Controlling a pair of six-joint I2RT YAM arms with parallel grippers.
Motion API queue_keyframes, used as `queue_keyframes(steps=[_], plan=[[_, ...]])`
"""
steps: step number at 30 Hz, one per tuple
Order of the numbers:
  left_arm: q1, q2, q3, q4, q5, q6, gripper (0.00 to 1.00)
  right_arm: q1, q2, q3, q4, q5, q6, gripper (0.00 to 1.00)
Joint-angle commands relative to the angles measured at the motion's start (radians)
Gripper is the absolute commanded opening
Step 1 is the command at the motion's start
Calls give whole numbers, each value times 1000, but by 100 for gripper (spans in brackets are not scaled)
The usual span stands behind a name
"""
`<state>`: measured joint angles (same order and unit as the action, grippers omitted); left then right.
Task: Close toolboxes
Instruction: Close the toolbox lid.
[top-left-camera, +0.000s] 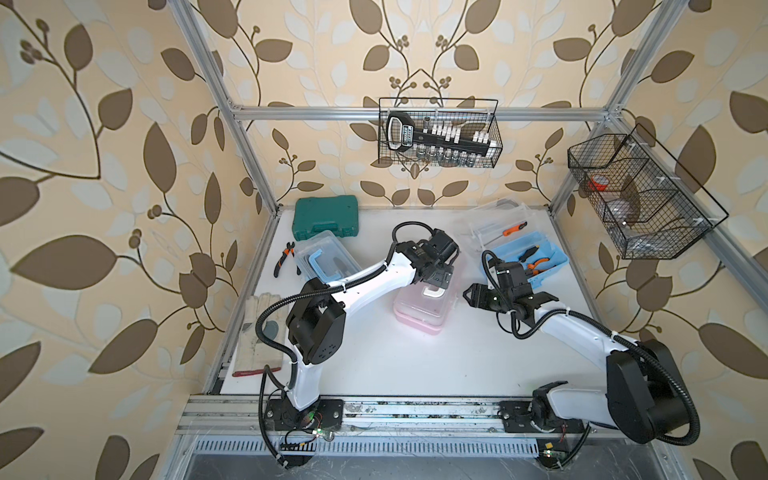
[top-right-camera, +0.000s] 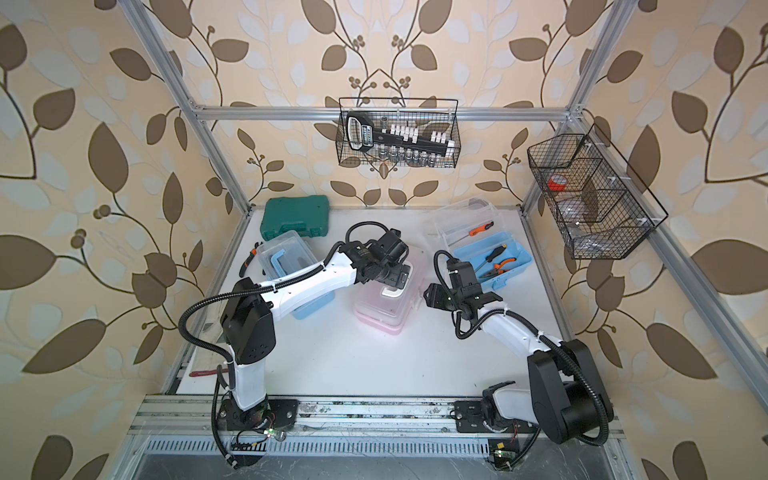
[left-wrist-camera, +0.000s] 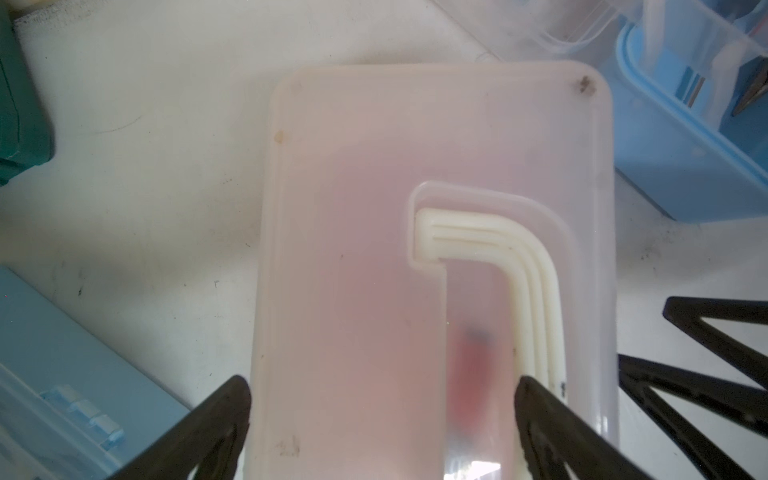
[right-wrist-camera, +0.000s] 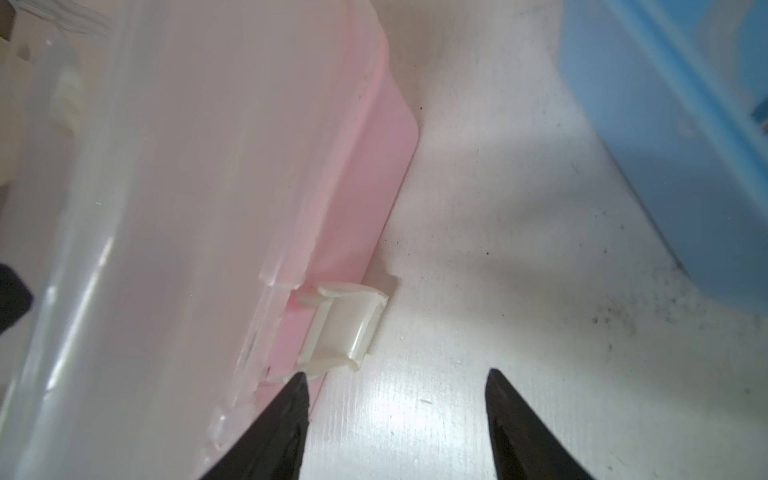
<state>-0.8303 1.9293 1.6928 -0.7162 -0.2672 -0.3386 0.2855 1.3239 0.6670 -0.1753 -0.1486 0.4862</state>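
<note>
Mid-table, the pink toolbox (top-left-camera: 417, 316) sits with its lid (left-wrist-camera: 353, 187) down, right under my left claw (left-wrist-camera: 382, 395), jaws apart over the lid, gripping nothing. My right claw (right-wrist-camera: 397, 382) is just beside the box's side, jaws apart, empty. One tip is at the white latch (right-wrist-camera: 345, 328) sticking out.

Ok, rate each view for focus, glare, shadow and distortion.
In both top views the wide lens splays the aluminium frame posts; light is even. Left wrist view: the pink toolbox is soft, its contents a red smear. Right wrist view: the latch is fairly sharp, the clear lid blurred with glare streaks, and a broad shadow crosses the table.
</note>
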Motion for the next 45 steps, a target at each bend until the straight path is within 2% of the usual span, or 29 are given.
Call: queue_keyframes(steps=[1, 12, 21, 28, 32, 36, 40, 45], plan=[[5, -9, 24, -13, 5, 5, 99, -2, 12, 49, -7, 41, -30, 65], [5, -53, -120, 25, 32, -53, 99, -29, 50, 184, -21, 32, -64, 65], [5, -100, -200, 32, 32, -74, 99, -36, 193, 374, 19, 4, -91, 65], [5, -115, -220, 44, 48, -84, 99, -42, 347, 494, 60, -87, -124, 65], [5, -120, -232, 46, 49, -95, 99, -42, 419, 534, 39, -117, -120, 65], [5, -134, -253, 55, 52, -101, 99, -42, 414, 501, 66, -117, -111, 65], [5, -135, -267, 59, 58, -105, 99, -41, 394, 476, 69, -76, -112, 65], [5, -135, -289, 67, 64, -108, 99, -49, 294, 436, 37, 69, -81, 66]])
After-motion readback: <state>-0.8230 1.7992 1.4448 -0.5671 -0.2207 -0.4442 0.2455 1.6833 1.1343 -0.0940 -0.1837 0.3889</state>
